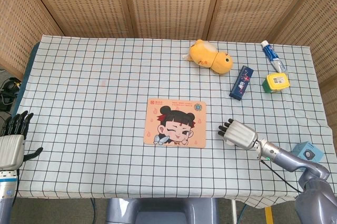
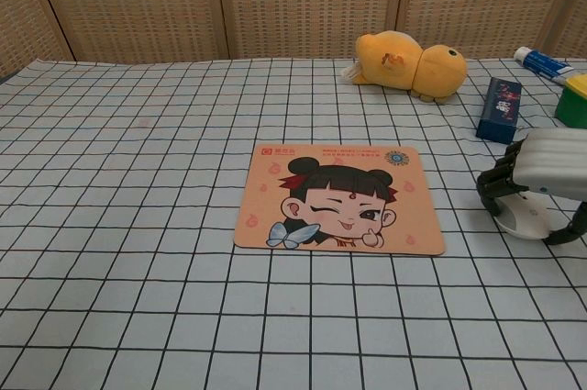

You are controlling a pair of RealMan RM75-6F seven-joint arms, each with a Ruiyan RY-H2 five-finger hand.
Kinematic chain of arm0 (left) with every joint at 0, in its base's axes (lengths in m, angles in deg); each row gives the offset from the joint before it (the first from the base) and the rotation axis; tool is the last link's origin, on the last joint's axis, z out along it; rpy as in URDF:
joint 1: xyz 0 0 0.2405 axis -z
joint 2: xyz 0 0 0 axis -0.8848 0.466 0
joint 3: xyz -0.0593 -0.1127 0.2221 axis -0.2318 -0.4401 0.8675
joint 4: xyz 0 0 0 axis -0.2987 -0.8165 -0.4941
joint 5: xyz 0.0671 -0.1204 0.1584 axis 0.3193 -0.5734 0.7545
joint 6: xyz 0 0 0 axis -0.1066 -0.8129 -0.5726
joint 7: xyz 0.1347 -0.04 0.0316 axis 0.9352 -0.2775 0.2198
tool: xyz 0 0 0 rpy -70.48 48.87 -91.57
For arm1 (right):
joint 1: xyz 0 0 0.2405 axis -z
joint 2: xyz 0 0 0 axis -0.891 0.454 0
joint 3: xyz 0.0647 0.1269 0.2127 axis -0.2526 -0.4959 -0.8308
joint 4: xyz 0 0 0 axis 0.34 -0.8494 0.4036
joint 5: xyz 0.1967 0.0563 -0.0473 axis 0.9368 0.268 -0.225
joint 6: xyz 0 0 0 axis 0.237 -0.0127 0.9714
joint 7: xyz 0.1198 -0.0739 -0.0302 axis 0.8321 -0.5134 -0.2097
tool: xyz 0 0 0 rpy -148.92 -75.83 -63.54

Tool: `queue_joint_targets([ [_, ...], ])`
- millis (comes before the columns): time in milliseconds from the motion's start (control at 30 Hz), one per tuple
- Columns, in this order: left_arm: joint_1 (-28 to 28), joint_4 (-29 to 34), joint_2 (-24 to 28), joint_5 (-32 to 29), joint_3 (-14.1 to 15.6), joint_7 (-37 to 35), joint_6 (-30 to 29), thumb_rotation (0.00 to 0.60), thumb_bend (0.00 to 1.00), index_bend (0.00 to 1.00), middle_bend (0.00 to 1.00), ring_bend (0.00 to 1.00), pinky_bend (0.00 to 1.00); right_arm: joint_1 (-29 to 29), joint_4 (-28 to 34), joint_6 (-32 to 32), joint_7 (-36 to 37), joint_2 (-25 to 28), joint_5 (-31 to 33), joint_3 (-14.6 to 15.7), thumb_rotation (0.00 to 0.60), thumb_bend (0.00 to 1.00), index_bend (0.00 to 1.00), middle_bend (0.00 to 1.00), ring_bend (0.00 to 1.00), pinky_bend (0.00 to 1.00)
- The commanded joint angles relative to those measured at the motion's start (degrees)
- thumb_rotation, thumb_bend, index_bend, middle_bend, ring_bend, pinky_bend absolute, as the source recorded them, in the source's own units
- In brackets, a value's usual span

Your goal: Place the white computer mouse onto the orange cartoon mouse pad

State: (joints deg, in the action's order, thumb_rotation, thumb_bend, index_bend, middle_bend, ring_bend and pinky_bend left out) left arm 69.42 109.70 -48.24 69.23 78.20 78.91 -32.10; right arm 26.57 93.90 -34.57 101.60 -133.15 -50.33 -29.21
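The orange cartoon mouse pad (image 1: 175,122) (image 2: 337,197) lies flat at the middle of the checked cloth with nothing on it. To its right the white computer mouse (image 2: 527,218) rests on the cloth, a short gap from the pad's right edge. My right hand (image 1: 238,133) (image 2: 541,172) sits on top of the mouse and grips it, fingers curled down over its front and thumb at its side. In the head view the hand hides nearly all of the mouse. My left hand (image 1: 11,142) hangs beyond the table's left edge, fingers apart and empty.
A yellow plush toy (image 1: 210,56) (image 2: 408,63) lies at the back. A dark blue box (image 1: 241,81) (image 2: 500,108), a toothpaste tube (image 1: 273,55) and a yellow-green container (image 1: 276,82) stand at the back right. A small blue-grey cube (image 1: 308,152) sits by my right forearm.
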Motion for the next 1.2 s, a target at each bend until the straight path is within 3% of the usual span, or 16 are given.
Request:
queue_joint_targets([
  [33,0.0,-0.1,0.0,0.0,0.0,0.0,0.0,0.600,0.00,0.00,0.00,0.00,0.00,0.0,-0.2,-0.5,-0.4,0.1,-0.1,0.2,0.600,0.12,0.82,0.65,0.53,0.57],
  [600,0.1,-0.2,0.0,0.0,0.0,-0.1,0.1,0.600,0.00,0.00,0.00,0.00,0.00,-3.9,0.0,-5.6,-4.1,0.3,0.8,-1.5,0.600,0.12,0.82,0.65,0.54,0.59],
  [1200,0.7,-0.7,0.0,-1.3,-0.1,-1.9,2.6,0.600,0.00,0.00,0.00,0.00,0.00,-14.9,-0.1,-1.6,-9.1,-5.3,0.4,-2.6,0.600,0.12,0.82,0.65,0.54,0.59],
])
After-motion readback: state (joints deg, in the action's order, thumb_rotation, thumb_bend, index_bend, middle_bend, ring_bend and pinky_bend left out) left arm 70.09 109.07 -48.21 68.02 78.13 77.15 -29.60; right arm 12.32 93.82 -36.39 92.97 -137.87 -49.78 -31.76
